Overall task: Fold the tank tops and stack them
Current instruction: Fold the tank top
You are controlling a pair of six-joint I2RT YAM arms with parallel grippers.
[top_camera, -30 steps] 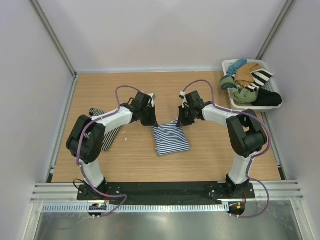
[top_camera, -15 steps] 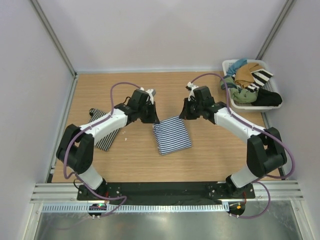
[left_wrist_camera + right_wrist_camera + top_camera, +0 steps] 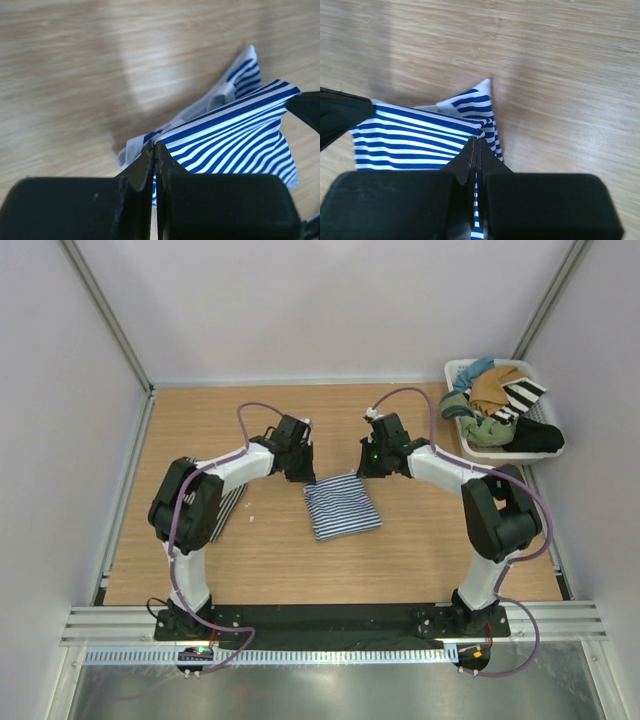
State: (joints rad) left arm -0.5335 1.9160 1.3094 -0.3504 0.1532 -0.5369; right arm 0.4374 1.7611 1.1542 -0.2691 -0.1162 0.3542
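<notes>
The blue-and-white tank top [image 3: 342, 506] lies folded into a small rectangle at the table's middle. My left gripper [image 3: 305, 477] is shut on its far left corner and my right gripper [image 3: 367, 472] on its far right corner. In the left wrist view the jaws [image 3: 154, 145] pinch the striped edge [image 3: 240, 135], lifted off the wood. The right wrist view shows the same at its tips [image 3: 478, 140], with cloth [image 3: 415, 135] stretched leftward. The black-and-white tank top [image 3: 231, 504] lies at the left, mostly hidden under my left arm.
A white basket [image 3: 455, 370] at the back right corner holds tan, green, teal and black clothes and a bold striped cloth. Grey walls and metal rails border the wooden table [image 3: 420, 550].
Both grippers have stayed shut on the far corners. The arms stretched out and drew back, and the folded top has shifted slightly toward the far side.
</notes>
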